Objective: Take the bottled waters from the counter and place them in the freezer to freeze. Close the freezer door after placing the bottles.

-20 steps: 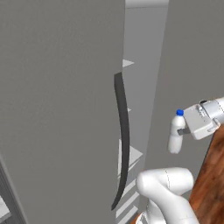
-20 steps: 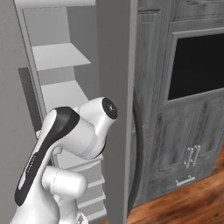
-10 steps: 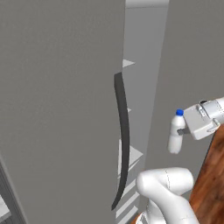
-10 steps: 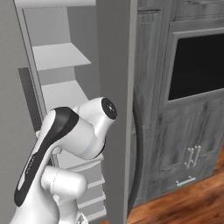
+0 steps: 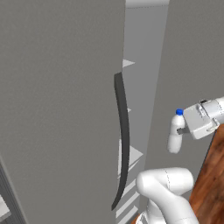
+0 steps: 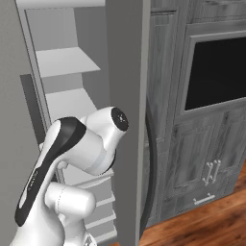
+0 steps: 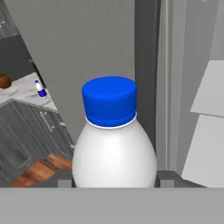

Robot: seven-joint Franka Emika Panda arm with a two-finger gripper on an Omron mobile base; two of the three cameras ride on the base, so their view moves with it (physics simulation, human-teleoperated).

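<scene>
The plain whitish-clear bottle with a blue cap [image 5: 175,136] sits upright in my tool [image 5: 184,130], gripped at its body, in the air before the light-grey freezer [image 5: 188,65]. The second small blue-capped bottle [image 7: 40,90] stands near the white marble counter's [image 7: 19,90] edge.

White arm [image 6: 91,149], dark joints

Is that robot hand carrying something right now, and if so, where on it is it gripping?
Yes. The end effector holds the plain whitish bottle with the blue cap, gripping it across the body, below the cap.
</scene>
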